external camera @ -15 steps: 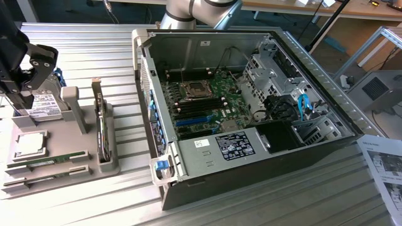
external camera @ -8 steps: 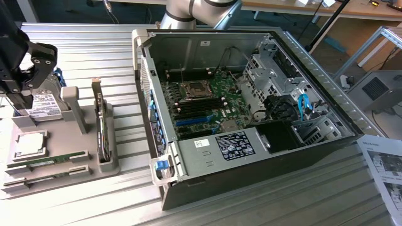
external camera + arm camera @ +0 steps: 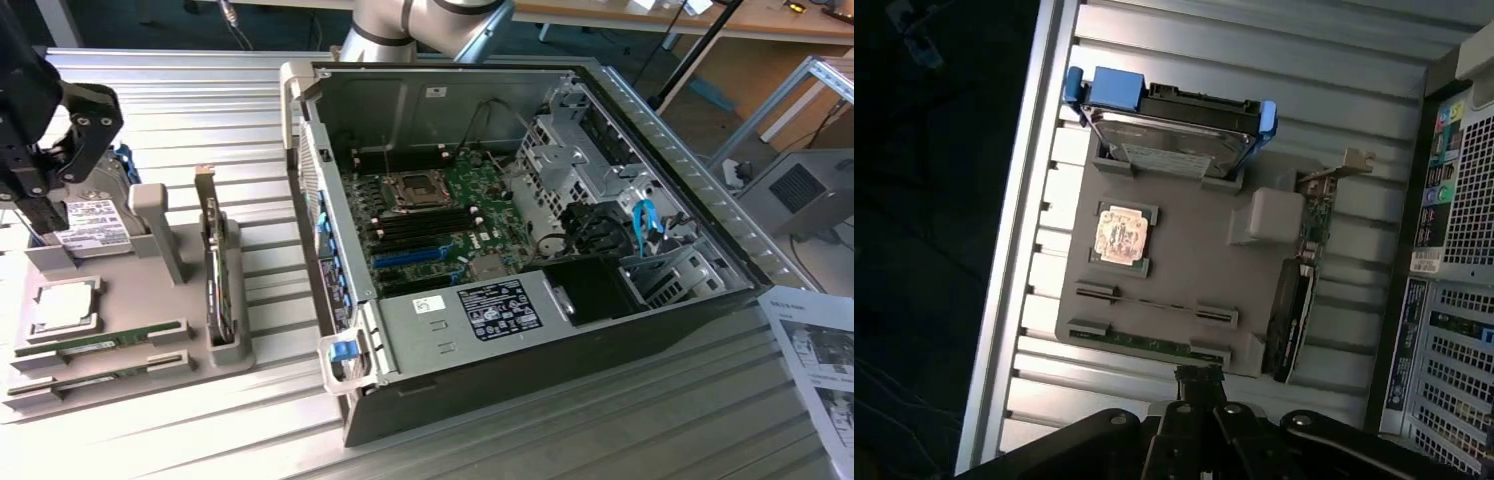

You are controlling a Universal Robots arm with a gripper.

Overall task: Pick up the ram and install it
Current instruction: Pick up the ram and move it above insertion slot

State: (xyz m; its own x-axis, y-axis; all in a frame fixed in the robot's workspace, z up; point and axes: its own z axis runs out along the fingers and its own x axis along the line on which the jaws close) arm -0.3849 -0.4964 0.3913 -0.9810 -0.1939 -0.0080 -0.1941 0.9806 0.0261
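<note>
Exterior view, at its left: you see the gripper [image 3: 40, 215] hanging above the grey parts tray [image 3: 158, 300], with its fingers pressed together and nothing between them. It is in front of the hard drive [image 3: 91, 222], which stands at the tray's far end. A square processor chip [image 3: 64, 305] lies flat in its pocket beside the drive. An upright expansion card [image 3: 214, 270] stands along the tray edge that faces the computer case [image 3: 441, 345].

The ram [image 3: 100, 343] lies on its long edge in a slot just beside the processor chip, untouched. A second ram stick [image 3: 87, 378] lies parallel to it in the slot at the tray's near edge.

The case lies open on its side at the centre, and you can see the motherboard [image 3: 441, 215]. Its black memory slots [image 3: 424, 228] sit just beside the processor socket [image 3: 414, 185].

Wrist view: you look past the closed gripper [image 3: 1199, 382] onto the same tray [image 3: 1194, 265]. The ram [image 3: 1154, 298] and the second ram stick [image 3: 1144, 343] both rest in their slots. The second stick is the one nearer the fingertips. You also see the hard drive [image 3: 1169, 140], the processor chip [image 3: 1122, 235] and the expansion card [image 3: 1294, 310] in their places.
</note>
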